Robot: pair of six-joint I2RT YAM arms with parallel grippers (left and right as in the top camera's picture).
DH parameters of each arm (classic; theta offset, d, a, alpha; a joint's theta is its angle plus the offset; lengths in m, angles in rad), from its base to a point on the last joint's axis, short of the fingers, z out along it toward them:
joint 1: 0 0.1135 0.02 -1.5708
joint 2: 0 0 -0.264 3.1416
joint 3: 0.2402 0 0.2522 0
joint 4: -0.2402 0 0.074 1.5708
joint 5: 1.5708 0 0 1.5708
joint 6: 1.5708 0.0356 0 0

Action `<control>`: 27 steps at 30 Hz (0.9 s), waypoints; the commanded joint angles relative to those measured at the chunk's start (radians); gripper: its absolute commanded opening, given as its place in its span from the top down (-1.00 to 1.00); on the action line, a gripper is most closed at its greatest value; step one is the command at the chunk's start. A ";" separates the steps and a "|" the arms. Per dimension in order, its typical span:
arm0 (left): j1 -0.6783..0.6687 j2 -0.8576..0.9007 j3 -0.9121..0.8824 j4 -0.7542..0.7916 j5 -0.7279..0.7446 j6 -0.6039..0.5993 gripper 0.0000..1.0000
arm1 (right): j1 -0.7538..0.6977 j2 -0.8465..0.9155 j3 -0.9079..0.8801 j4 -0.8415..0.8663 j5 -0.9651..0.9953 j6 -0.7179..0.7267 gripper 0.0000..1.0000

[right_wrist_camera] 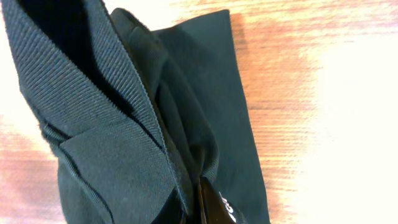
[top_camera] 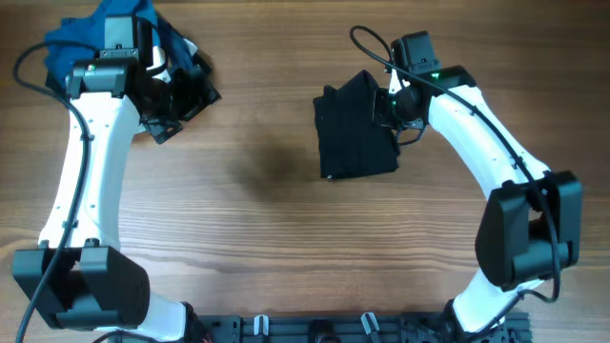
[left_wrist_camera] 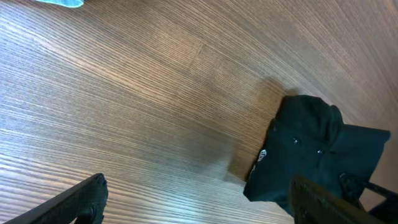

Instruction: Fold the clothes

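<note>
A black folded garment (top_camera: 351,133) lies on the wooden table right of centre. My right gripper (top_camera: 383,105) is at its upper right edge and is shut on a fold of the black cloth. In the right wrist view the ribbed black garment (right_wrist_camera: 118,130) fills the left and middle of the frame and two fingers pinch it at the bottom. My left gripper (top_camera: 186,103) is open and empty at the upper left, above bare wood. The left wrist view shows its two spread fingers (left_wrist_camera: 198,185) and the black garment (left_wrist_camera: 311,149) farther off to the right.
A pile of blue clothes (top_camera: 81,36) lies at the far left corner, behind my left arm; a light blue edge (left_wrist_camera: 62,2) shows in the left wrist view. The wooden table (top_camera: 267,238) stretches between the arms.
</note>
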 commanded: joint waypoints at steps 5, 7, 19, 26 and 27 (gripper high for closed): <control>-0.003 0.006 -0.004 -0.001 -0.013 0.001 -0.85 | -0.009 0.121 0.011 0.040 0.117 0.000 0.91; -0.003 0.006 -0.004 -0.001 -0.013 0.001 -0.85 | -0.009 0.151 0.011 0.047 0.122 0.001 0.91; -0.003 0.006 -0.004 -0.008 -0.013 0.002 -0.85 | -0.009 0.161 0.069 -0.017 0.117 0.008 -0.15; -0.003 0.006 -0.004 -0.008 -0.013 0.002 -0.85 | -0.029 0.118 0.295 -0.184 0.113 -0.010 -0.05; -0.003 0.006 -0.004 -0.008 -0.013 0.002 -0.85 | -0.029 0.111 0.331 -0.211 0.114 -0.030 0.05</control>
